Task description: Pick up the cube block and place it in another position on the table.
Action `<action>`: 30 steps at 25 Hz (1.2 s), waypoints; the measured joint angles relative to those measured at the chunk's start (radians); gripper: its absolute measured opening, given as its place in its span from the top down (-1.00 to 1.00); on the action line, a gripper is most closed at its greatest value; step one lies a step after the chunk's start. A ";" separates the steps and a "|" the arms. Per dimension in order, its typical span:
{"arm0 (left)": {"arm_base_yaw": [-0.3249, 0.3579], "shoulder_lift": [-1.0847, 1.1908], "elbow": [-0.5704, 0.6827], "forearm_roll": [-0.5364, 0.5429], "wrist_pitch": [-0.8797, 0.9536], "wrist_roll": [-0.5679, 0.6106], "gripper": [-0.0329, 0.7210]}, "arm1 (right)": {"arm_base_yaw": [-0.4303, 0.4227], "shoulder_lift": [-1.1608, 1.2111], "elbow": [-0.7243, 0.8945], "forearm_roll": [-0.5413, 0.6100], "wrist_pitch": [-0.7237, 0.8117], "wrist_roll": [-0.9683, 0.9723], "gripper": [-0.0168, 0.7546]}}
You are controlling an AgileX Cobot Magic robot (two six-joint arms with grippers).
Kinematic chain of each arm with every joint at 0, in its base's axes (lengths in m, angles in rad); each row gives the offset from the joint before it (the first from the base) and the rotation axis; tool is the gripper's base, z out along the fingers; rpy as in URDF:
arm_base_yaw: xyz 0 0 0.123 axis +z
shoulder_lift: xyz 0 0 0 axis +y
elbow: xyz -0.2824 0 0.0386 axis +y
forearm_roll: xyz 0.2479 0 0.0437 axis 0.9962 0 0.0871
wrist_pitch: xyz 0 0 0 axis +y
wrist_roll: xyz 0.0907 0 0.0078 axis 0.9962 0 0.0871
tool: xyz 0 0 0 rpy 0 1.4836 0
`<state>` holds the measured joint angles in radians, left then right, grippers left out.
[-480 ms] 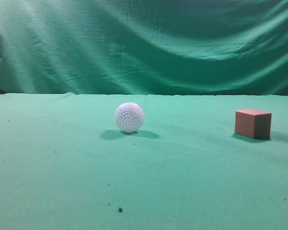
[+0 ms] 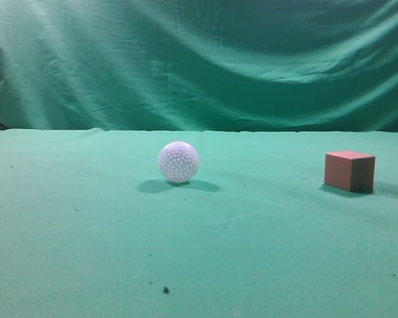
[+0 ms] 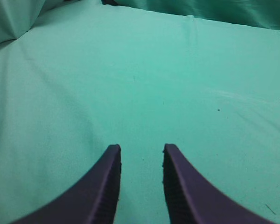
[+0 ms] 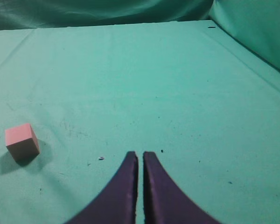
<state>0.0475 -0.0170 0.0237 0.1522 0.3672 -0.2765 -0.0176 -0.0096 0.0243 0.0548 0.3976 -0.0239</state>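
Observation:
The reddish-brown cube block [image 2: 349,171] sits on the green table [image 2: 252,252] at the right of the exterior view. It also shows in the right wrist view [image 4: 22,140] at the far left, well left of my right gripper [image 4: 140,153], which is shut and empty. My left gripper [image 3: 141,148] is open and empty over bare green cloth; the cube does not show in that view. Neither gripper shows in the exterior view.
A pale pink-purple ball with white dots rests near the table's middle, left of the cube. A wrinkled green backdrop [image 2: 199,59] hangs behind the table. A few dark specks [image 2: 166,289] lie near the front.

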 joint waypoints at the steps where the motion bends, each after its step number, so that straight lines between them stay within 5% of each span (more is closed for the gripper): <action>1: 0.000 0.000 0.000 0.000 0.000 0.000 0.22 | 0.000 0.000 0.000 0.000 0.000 0.000 0.96; 7: 0.000 0.000 0.000 0.000 0.000 0.000 0.22 | 0.000 0.000 0.000 0.005 -0.023 0.000 0.96; 15: 0.000 0.000 0.000 0.000 0.000 0.000 0.22 | 0.000 0.000 -0.002 0.143 -0.533 0.061 0.96; 24: 0.000 0.000 0.000 0.000 0.000 0.000 0.22 | 0.000 0.133 -0.423 0.065 0.103 0.073 0.96; 30: 0.000 0.000 0.000 0.000 0.000 0.000 0.22 | 0.015 0.289 -0.463 0.094 0.227 -0.060 0.96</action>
<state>0.0475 -0.0170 0.0237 0.1522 0.3672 -0.2765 -0.0031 0.2794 -0.4392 0.1487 0.6244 -0.0842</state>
